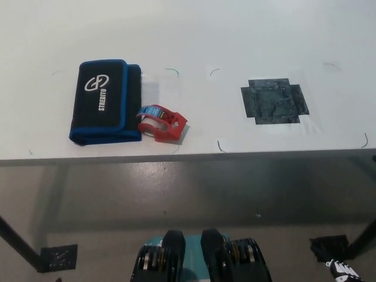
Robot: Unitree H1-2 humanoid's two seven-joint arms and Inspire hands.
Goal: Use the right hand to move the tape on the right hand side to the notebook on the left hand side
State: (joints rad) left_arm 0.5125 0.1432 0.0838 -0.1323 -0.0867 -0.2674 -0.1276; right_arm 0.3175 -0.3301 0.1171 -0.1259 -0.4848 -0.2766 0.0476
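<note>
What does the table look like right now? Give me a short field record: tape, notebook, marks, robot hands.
tape: red tape dispenser lying on the white table, at the notebook's right edge, apparently touching it
notebook: black case with blue trim, flat, left part of table
marks: dark cross-shaped patch on the right, nothing on it
right robot hand: only a sliver at bottom right, below table level, state unclear
left robot hand: not in view
</note>
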